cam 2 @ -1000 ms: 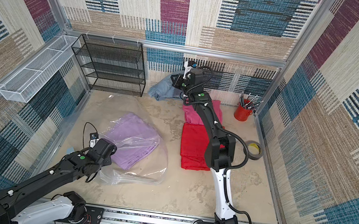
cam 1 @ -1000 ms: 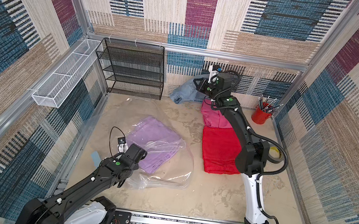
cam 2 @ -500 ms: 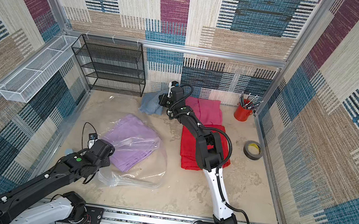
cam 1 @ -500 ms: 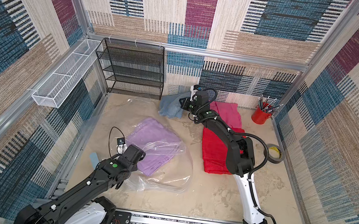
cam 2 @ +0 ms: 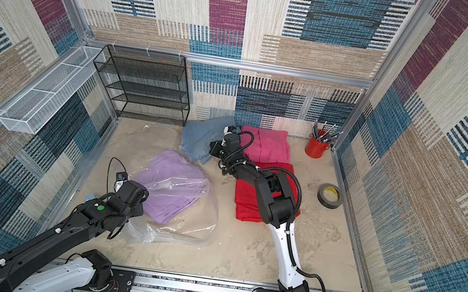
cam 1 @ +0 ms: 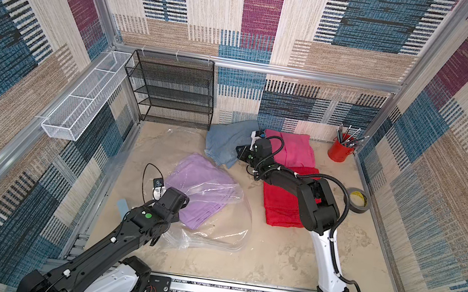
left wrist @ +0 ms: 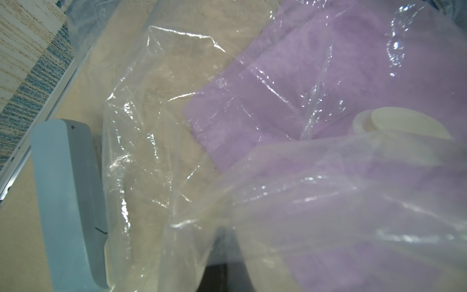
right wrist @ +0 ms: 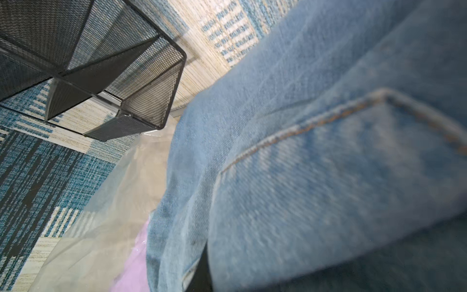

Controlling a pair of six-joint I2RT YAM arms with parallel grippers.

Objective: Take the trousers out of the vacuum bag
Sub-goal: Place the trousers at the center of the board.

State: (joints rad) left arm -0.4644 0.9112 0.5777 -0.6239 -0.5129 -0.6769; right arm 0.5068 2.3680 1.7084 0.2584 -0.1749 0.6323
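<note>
Holding the plastic down while a garment is drawn out appears to be the role of the left claw (cam 1: 182,201). It is fully closed at the near edge of the vacuum bag (cam 1: 220,236); film bunched against the lens in the left wrist view suggests that it pinches the plastic; the fingertips themselves show dimly through that film.

The lilac trousers (cam 1: 200,183) lie inside the bag on the bench (cam 1: 271,262); the round white valve cap (left wrist: 401,124) sits over them. The bag's mouth cannot be located, because the clear film is hard to trace against the bench.

The right claw (cam 1: 241,153) sits at the edge of the denim trousers (cam 1: 222,140), well apart from the left claw. Denim fills the right wrist view and folds over the claw; a narrow grip on a fold is judged likely; only a tip of the jaws is visible.

The denim pair lies crumpled near the back wall, just beside the pink trousers (cam 1: 293,150); the red trousers (cam 1: 280,209) lie flat in front of the pink pair, partly covered by the right arm. This grouping reads as a set-down area outside the bag; by that reading, only the lilac pair is left to extract.

A pale-blue plastic piece (left wrist: 68,197) beside the bag cannot be identified.
</note>
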